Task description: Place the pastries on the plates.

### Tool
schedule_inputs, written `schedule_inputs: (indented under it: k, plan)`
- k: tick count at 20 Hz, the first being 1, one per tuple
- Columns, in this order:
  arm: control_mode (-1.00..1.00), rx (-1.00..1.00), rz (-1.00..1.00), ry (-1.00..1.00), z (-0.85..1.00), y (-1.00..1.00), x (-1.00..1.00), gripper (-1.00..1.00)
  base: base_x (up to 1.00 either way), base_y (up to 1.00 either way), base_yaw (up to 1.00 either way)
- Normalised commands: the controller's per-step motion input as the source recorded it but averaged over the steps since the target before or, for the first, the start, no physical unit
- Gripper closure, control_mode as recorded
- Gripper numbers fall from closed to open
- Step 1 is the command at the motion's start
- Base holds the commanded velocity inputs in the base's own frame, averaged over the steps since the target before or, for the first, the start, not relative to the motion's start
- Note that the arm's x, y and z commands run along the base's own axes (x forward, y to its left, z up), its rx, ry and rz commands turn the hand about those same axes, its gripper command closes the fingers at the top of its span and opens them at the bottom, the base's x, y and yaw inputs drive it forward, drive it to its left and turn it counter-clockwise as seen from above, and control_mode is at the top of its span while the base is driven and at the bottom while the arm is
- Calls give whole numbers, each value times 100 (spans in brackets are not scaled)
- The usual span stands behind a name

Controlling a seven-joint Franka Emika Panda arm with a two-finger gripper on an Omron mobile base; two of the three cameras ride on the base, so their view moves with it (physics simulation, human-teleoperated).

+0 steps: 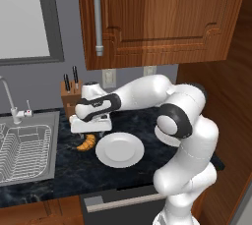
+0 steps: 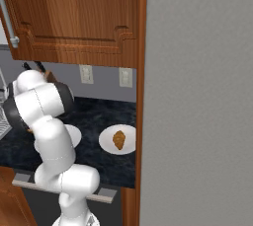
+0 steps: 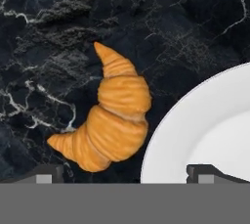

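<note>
**Two plates, one pastry still on the stone**

One crescent croissant [image 3: 110, 115] lies on the black marble counter [image 3: 44, 32], just beside the rim of the bare plate [image 3: 205, 135], a thin strip of stone between them. The gripper [image 3: 124, 174] hangs above it with its tips spread wide, gripping nothing. Open counter lies beyond the croissant's pointed end. To the left sit the steel sink [image 1: 27, 148] and its rack; a knife block [image 1: 70, 96] stands against the grey wall under a wooden cabinet [image 1: 162, 13]. The second plate [image 2: 106, 141], nearer the tall side panel, carries the oval croissant [image 2: 119, 139]. No writing is legible.
</note>
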Motion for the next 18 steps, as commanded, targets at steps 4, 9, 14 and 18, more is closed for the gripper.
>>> schedule_inputs:
  k: [4, 9, 14, 18]
  plan:
    - [-100, -6, -7, 0, -17, 13, 22, -100, 0, 0, 0]
    - [-100, -6, -6, 0, -26, 10, 19, -100, 0, 0, 0]
    - [-100, -5, -3, 0, -28, 0, 4, -100, 0, 0, 0]
    - [-100, 0, -1, 0, -25, 0, 0, -100, 0, 0, 0]
